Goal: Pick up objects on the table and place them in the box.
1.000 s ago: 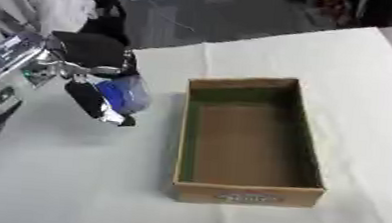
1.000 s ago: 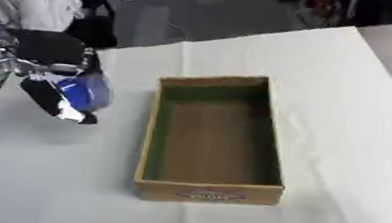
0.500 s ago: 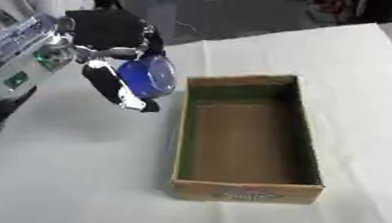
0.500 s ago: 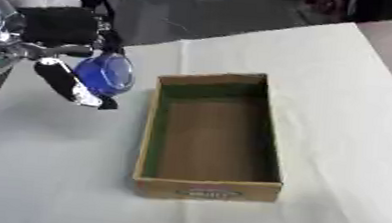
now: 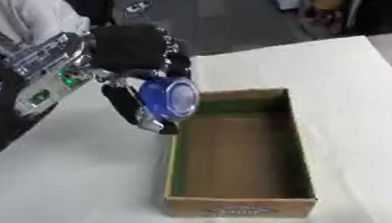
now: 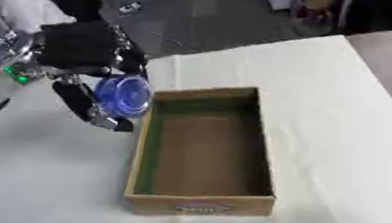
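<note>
Nearest the camera, at about six o'clock, stands the front wall of the cardboard box (image 5: 237,210), bearing a small printed label. The box is open at the top, runs away toward twelve o'clock, and shows nothing inside but its brown floor and a green lining along the walls. It rests on the white-covered tabletop (image 5: 71,184).

Further back, at about ten o'clock from the box's middle, the left hand (image 5: 137,61) holds a round blue object (image 5: 169,98), its fingers and thumb curled round it. The object hangs in the air right at the box's left wall near the far corner, its flat round face turned toward the box. Whether it has crossed the rim cannot be told. The right hand shows in neither view.

The step in hand looks like the carry: the object is lifted and brought to the box, not yet let go. The next move would call for shifting the hand toward three o'clock until the object is clear of the left wall and over the open floor, then lowering it and letting the fingers spread. The likely risk is clipping the rim.
</note>
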